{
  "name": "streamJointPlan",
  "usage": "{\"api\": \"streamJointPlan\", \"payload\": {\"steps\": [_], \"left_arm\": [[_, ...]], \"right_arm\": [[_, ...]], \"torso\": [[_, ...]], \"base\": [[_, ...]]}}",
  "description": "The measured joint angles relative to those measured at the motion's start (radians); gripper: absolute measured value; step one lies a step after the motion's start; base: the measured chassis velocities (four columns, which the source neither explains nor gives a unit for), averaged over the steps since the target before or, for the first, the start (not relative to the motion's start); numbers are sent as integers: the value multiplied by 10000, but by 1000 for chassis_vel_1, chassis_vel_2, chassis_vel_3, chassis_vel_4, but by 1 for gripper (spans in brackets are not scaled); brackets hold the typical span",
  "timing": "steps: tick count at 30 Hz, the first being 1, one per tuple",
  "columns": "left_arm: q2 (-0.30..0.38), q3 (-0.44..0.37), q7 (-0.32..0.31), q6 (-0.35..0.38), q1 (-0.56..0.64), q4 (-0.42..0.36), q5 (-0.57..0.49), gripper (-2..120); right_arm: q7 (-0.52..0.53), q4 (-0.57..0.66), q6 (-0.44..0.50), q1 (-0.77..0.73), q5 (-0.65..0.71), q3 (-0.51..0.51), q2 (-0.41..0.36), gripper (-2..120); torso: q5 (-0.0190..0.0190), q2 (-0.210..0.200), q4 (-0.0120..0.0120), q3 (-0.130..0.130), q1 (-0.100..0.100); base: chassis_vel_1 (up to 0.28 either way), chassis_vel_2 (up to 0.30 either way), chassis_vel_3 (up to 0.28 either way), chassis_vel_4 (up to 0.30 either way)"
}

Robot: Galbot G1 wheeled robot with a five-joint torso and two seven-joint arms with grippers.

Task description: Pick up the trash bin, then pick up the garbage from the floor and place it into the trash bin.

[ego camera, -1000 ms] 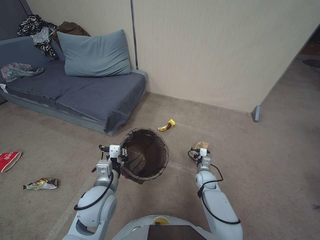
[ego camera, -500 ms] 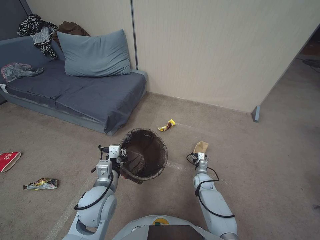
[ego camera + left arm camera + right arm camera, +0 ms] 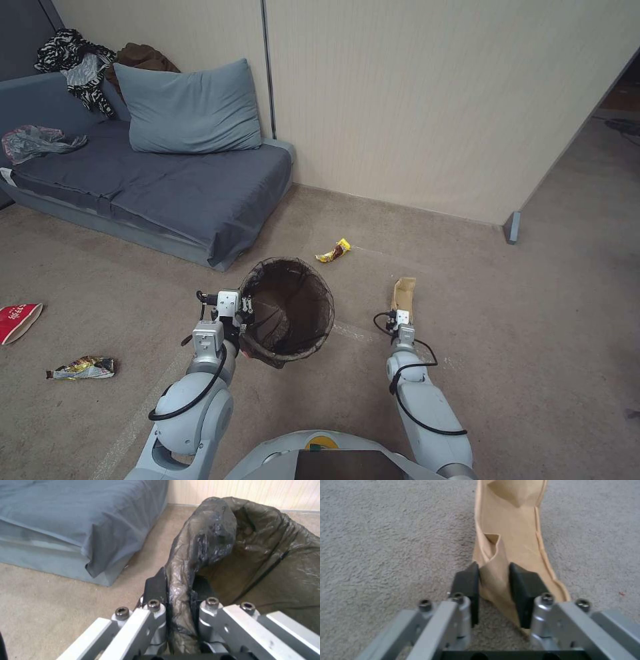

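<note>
A tan paper tray point(image 3: 404, 293) stands pinched at its near end between the fingers of the right gripper point(image 3: 401, 315), its far end stretching away over the carpet point(image 3: 520, 333). To its left, the bin point(image 3: 288, 313) hangs tilted, its bag-lined rim clamped by the left gripper point(image 3: 247, 309). A yellow wrapper point(image 3: 333, 251) lies beyond the bin, near the wall point(image 3: 433, 100). A sofa point(image 3: 153, 180) sits far left.

Beige carpeted floor point(image 3: 533, 320) is carrying scattered litter — a yellow wrapper point(image 3: 333, 251) lying near the wall, a red-and-white cup point(image 3: 18, 320) and a crumpled wrapper point(image 3: 81, 367) lying at the left — plus the sofa point(image 3: 167, 187).
</note>
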Motion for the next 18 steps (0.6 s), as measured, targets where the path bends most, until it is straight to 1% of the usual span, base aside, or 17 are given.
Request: {"api": "streamJointPlan", "payload": {"steps": [1, 2, 5, 8, 18], "left_arm": [[0, 3, -1, 0, -2, -1, 0, 7], [0, 3, -1, 0, -2, -1, 0, 7], [-2, 18, -1, 0, -11, 0, 0, 7], [-1, 18, -1, 0, -12, -3, 0, 7], [16, 5, -1, 0, -21, -10, -6, 7]], "right_arm": [[0, 0, 4, 0, 0, 0, 0, 11], [0, 0, 4, 0, 0, 0, 0, 11], [9, 8, 11, 10, 4, 3, -6, 3], [12, 13, 24, 23, 9, 3, -15, 0], [26, -14, 93, 59, 12, 2, -12, 0]], "torso": [[0, 0, 0, 0, 0], [0, 0, 0, 0, 0], [0, 0, 0, 0, 0], [0, 0, 0, 0, 0], [1, 0, 0, 0, 0]], "base": [[0, 0, 0, 0], [0, 0, 0, 0], [0, 0, 0, 0], [0, 0, 0, 0], [0, 0, 0, 0]]}}
